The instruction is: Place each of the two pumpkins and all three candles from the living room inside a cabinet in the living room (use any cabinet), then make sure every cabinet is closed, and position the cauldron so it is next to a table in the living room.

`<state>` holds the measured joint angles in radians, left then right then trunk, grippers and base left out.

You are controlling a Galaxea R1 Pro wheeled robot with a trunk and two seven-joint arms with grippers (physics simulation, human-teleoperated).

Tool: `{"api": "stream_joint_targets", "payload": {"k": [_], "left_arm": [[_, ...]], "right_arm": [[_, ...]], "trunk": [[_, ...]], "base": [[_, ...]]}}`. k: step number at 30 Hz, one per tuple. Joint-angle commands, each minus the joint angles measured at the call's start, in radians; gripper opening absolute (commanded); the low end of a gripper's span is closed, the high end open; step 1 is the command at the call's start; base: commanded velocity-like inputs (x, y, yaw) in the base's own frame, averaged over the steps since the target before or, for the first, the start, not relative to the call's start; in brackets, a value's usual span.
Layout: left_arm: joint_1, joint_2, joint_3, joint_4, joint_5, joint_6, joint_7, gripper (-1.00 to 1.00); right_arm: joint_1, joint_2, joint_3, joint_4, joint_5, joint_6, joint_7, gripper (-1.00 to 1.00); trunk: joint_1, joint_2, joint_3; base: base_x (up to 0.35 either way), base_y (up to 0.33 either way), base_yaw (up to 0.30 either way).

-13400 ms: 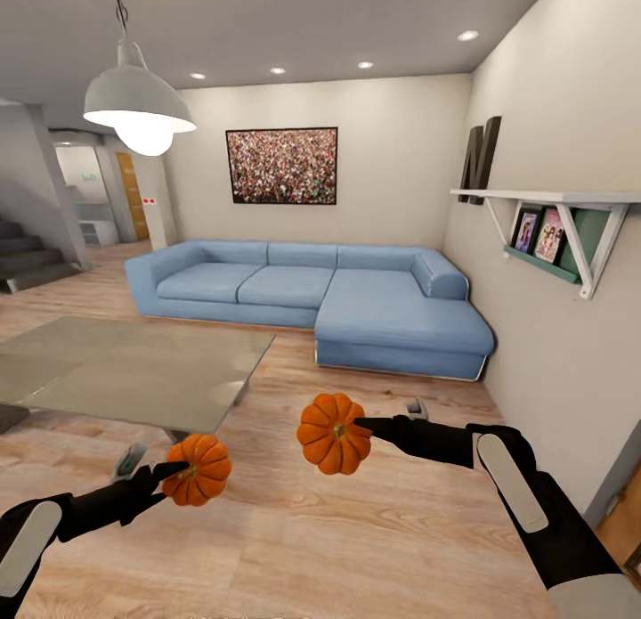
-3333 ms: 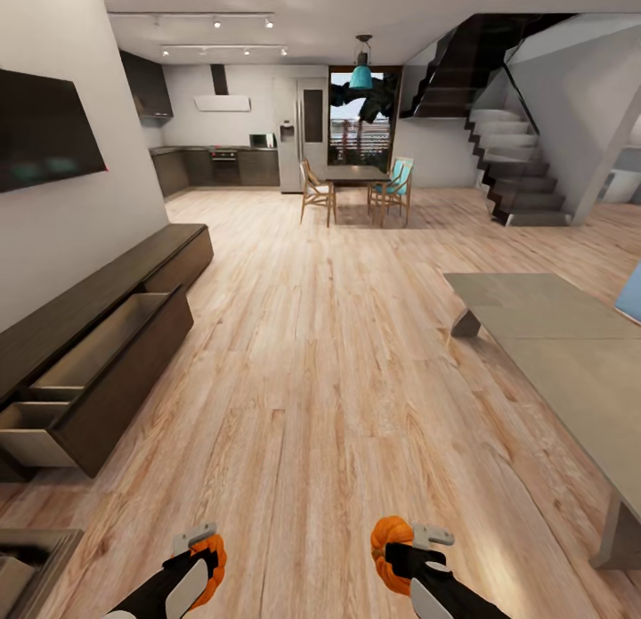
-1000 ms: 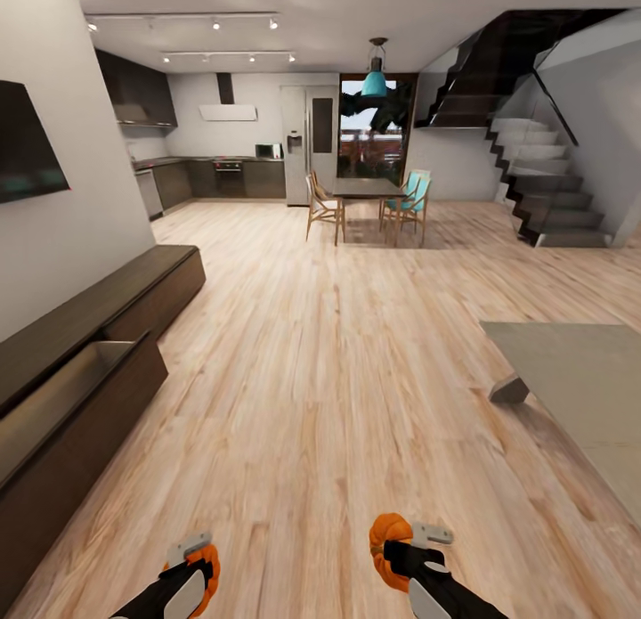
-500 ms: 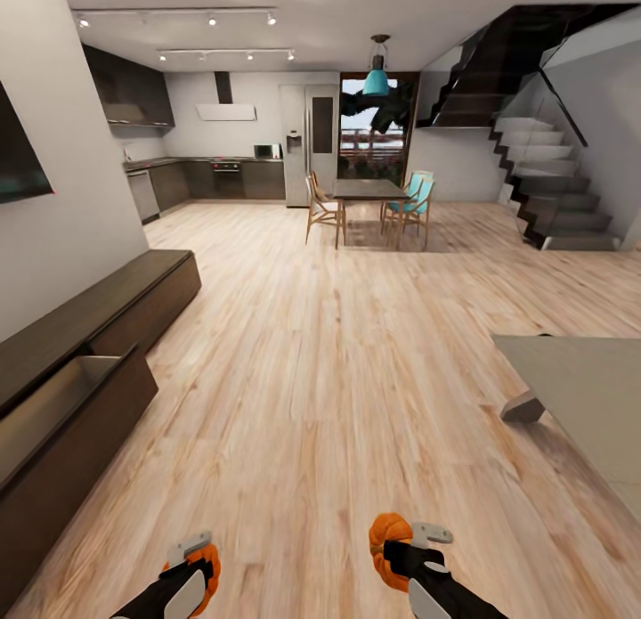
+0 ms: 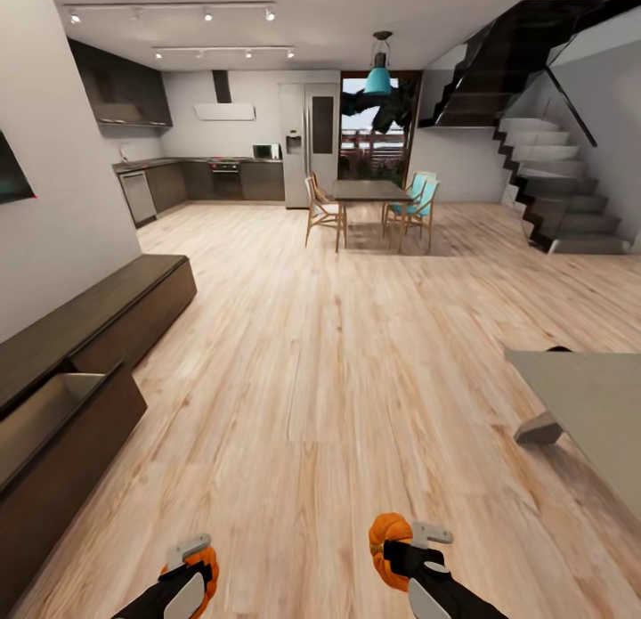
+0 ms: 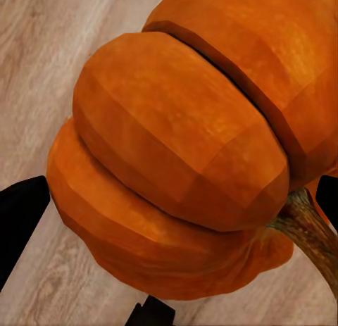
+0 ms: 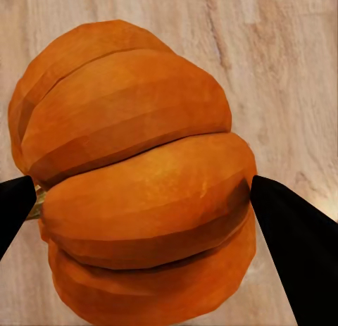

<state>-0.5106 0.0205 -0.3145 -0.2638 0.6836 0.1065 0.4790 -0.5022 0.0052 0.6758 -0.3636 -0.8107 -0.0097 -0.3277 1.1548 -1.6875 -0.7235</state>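
Note:
Each of my hands carries an orange ribbed pumpkin low over the wooden floor. My left gripper (image 5: 198,561) is shut on one pumpkin (image 5: 207,567), whose ribs and brown stem show close up as the same pumpkin (image 6: 176,171) in the left wrist view. My right gripper (image 5: 399,548) is shut on the other pumpkin (image 5: 386,543), seen between black fingers as pumpkin (image 7: 141,192). The long dark brown cabinet (image 5: 107,312) runs along the left wall, with one drawer (image 5: 53,405) pulled open and its pale inside showing. The grey table (image 5: 592,405) stands at the right. No candles or cauldron are in view.
Ahead lies a wide stretch of wooden floor (image 5: 338,352). Beyond it are a dining table with chairs (image 5: 369,205), a dark kitchen counter (image 5: 214,178) and a staircase (image 5: 561,191) at the far right. A dark screen edge (image 5: 11,169) hangs on the left wall.
The whole view has slid forward along the floor, so the cabinet and table have shifted toward the frame's edges. Both grippers hold their pumpkins in the same pose.

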Motion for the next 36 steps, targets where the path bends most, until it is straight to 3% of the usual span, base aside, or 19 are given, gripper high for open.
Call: {"api": "stream_joint_targets", "payload": {"k": [1,10,36], "left_arm": [[0.000,0.001,-0.009,-0.003,0.001,0.007,0.009,-1.00],[0.000,0.001,-0.009,-0.003,0.001,0.007,0.009,-1.00],[0.000,-0.008,-0.009,-0.003,-0.001,0.007,0.009,-1.00]], "right_arm": [[-0.001,-0.001,0.008,-0.001,-0.005,-0.001,-0.007,-1.00],[-0.001,-0.001,0.008,-0.001,-0.005,-0.001,-0.007,-1.00],[-0.001,0.015,0.009,0.035,0.002,-0.003,-0.007,-1.00]], "trunk": [[0.000,0.000,-0.001],[0.000,0.000,-0.001],[0.000,0.000,-0.001]], "base": [[0.329,0.000,0.033],[0.324,-0.055,0.162],[0.272,-0.203,0.287]]}}
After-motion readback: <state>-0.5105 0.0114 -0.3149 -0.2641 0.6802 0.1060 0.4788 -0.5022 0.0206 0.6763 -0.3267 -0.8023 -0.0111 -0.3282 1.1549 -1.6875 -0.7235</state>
